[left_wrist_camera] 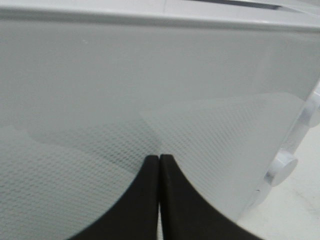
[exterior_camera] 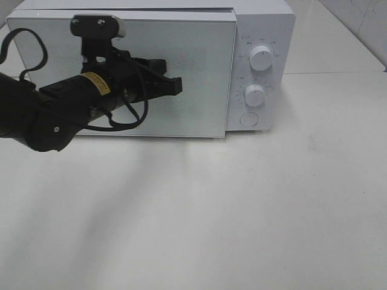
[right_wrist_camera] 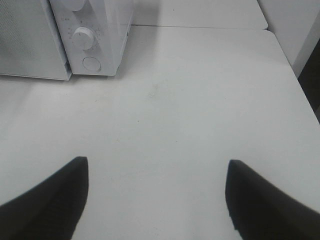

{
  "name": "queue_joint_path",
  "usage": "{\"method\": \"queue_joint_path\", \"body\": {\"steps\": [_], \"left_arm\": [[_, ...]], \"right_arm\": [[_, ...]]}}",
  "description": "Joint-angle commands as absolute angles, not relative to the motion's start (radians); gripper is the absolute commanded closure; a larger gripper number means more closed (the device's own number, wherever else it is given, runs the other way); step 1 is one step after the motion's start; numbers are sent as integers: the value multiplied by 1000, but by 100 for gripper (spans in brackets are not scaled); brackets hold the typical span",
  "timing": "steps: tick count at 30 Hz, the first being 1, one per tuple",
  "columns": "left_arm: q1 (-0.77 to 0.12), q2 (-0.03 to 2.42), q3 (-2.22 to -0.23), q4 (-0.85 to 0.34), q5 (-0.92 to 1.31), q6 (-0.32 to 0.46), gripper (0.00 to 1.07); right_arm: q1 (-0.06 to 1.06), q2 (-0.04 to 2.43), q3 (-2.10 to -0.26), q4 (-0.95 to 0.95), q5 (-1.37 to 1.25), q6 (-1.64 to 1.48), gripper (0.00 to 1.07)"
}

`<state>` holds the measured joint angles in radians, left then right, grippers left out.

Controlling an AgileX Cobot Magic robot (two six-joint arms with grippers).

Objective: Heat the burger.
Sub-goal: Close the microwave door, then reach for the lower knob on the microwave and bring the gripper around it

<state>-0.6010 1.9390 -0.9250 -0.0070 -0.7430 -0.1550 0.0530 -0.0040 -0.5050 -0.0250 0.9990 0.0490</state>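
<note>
The burger is out of view. A white microwave [exterior_camera: 260, 36] stands at the back of the table with its frosted door [exterior_camera: 199, 72] slightly ajar. My left gripper [exterior_camera: 177, 86] is shut with nothing in it, its black tips right at the middle of the door; in the left wrist view its fingertips [left_wrist_camera: 159, 158] meet against the door's dotted glass [left_wrist_camera: 100, 100]. My right gripper [right_wrist_camera: 157, 167] is open over bare table to the right of the microwave, holding nothing; it is outside the exterior high view.
The microwave's panel carries two round knobs [exterior_camera: 261, 57] [exterior_camera: 254, 95] and a round button [exterior_camera: 248, 119]. White tabletop [exterior_camera: 242, 205] stretches in front of the microwave. The table's right edge [right_wrist_camera: 295, 85] shows in the right wrist view.
</note>
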Motion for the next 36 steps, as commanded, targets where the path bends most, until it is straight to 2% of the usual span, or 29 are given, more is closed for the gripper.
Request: {"method": "queue_joint_path", "body": {"steps": [1, 15, 20, 24, 30, 32, 35, 36], "left_arm": [[-610, 1958, -972, -21, -744, -156, 107], [-621, 2055, -1164, -91, -685, -154, 107], [-621, 2044, -1165, -67, -648, -154, 107], [-633, 2009, -1149, 0, -540, -154, 107], [-680, 1944, -1086, 19, -451, -153, 107], [-716, 1898, -1053, 18, -306, -154, 107], [-722, 1890, -1049, 18, -267, -154, 107], [-732, 1866, -1048, 19, -156, -154, 101]], "right_arm": [[47, -32, -499, -29, 994, 34, 32], [47, -32, -499, -29, 994, 34, 32], [47, -32, -499, -29, 994, 34, 32], [47, -32, -499, -29, 994, 34, 32], [47, -32, -499, -29, 994, 34, 32], [47, -32, -499, -29, 994, 34, 32], [47, -32, -499, -29, 994, 34, 32], [47, -32, -499, -29, 994, 34, 32]]}}
